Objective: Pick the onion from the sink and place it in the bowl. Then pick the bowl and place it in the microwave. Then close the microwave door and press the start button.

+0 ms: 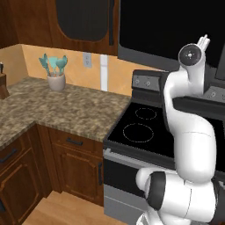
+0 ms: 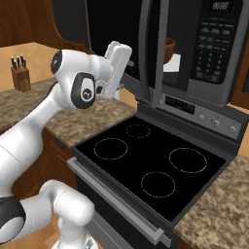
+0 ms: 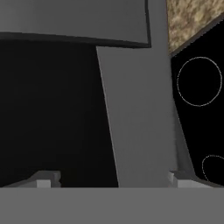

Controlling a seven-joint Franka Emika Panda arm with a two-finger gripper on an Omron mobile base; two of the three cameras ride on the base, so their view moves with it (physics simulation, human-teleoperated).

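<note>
Fingertips (image 3: pixel 48 178) of my end effector (image 3: pixel 114 180) stand wide apart at the bottom of the hand view, with nothing between them and nothing touching them. Just past them rises the microwave door (image 3: pixel 135 113), a grey slab that runs from near my tips up toward the top of that view, its long axis upright and a little tilted there. To one side of the grey slab is the door's own dark window; to the other side lies the black stove top (image 3: pixel 199 131) with its thin white burner rings, and beyond that a corner of speckled counter (image 3: pixel 188 17).

From the right base view my white hand (image 2: pixel 116 68) sits raised just beside the outer edge of the microwave door (image 2: pixel 151 53), which stands open, its dark front turned partly towards that camera, tall and upright. Behind the door, inside the microwave (image 2: pixel 214 53), the bowl (image 2: pixel 168 48) shows as a reddish-brown rim resting on the white turntable plate (image 2: pixel 171 64). I cannot tell whether the onion lies in it. The microwave keypad sits to the far side of the door.

The left base view gives what the others do not: a cup of teal utensils (image 1: pixel 56 72) on the counter (image 1: pixel 66 110), well away from the microwave (image 1: pixel 167 26), whose dark front hangs above the stove (image 1: pixel 140 127).
</note>
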